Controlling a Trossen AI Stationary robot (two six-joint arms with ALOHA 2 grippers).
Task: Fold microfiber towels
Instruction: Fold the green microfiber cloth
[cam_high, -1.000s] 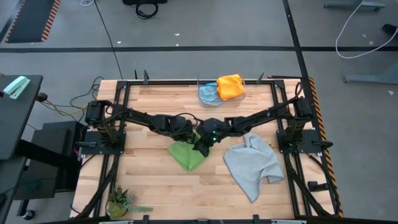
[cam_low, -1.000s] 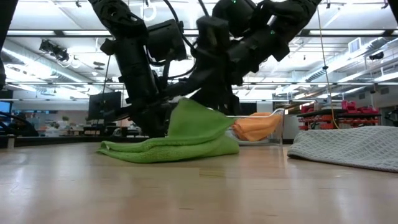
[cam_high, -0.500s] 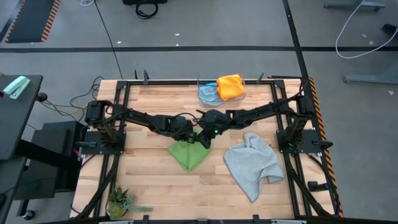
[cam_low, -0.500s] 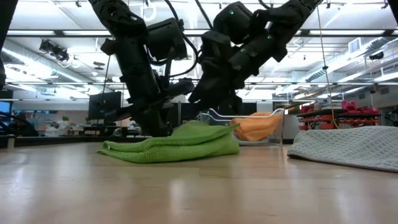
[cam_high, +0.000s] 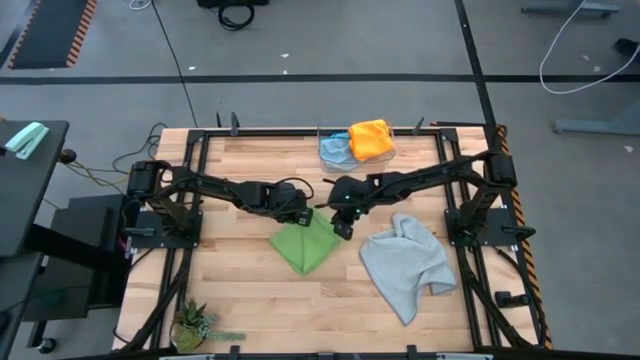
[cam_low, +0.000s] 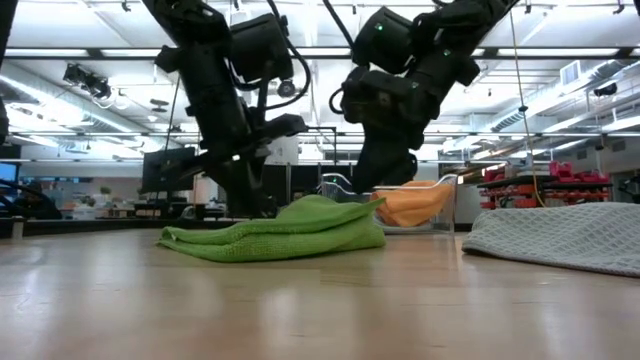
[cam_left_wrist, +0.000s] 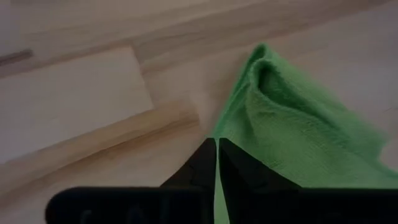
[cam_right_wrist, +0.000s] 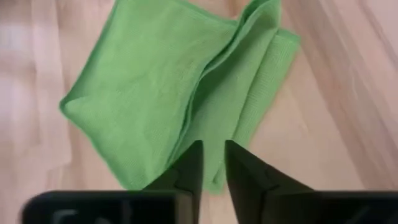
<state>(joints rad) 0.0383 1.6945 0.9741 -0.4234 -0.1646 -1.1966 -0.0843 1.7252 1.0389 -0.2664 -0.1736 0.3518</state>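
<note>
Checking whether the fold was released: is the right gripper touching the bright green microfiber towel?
Apart. The low view shows the right gripper raised above the bright green microfiber towel, background visible between them.

No text, label, brand, number or sign is legible anywhere in my views of the bench.

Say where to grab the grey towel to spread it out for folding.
Take the grey towel by the corner nearest the table's front edge, coming straight down with the right gripper. That corner lies flat and alone on the wood; the far side is bunched in folds.
</note>
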